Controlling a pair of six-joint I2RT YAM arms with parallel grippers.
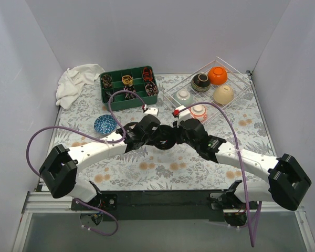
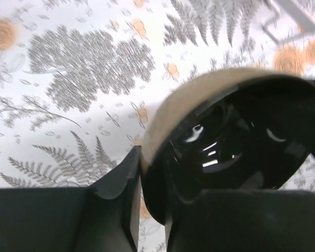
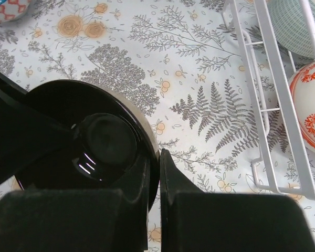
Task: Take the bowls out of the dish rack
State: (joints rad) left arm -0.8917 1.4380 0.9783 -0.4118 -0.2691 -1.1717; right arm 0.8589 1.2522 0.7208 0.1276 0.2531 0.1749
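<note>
A black bowl with a tan rim [image 1: 164, 137] is held between both grippers above the middle of the table. My left gripper [image 1: 149, 131] is shut on its left rim, as the left wrist view shows [image 2: 152, 199], with the bowl [image 2: 226, 142] on the right of that frame. My right gripper [image 1: 182, 131] is shut on its right rim [image 3: 155, 184], one finger inside the bowl [image 3: 94, 142]. The wire dish rack [image 1: 241, 76] stands at the back right. It holds an orange bowl [image 1: 217, 75], a dark striped bowl [image 1: 200, 82], a cream bowl [image 1: 223, 94], a pale green bowl [image 1: 184, 96] and a red-and-white bowl [image 1: 198, 111].
A blue bowl [image 1: 104, 124] sits on the table to the left. A green divided tray [image 1: 128, 84] with small items stands at the back. A white cloth [image 1: 76, 84] lies at the back left. The rack's wire wall [image 3: 262, 105] is close on the right of my right gripper.
</note>
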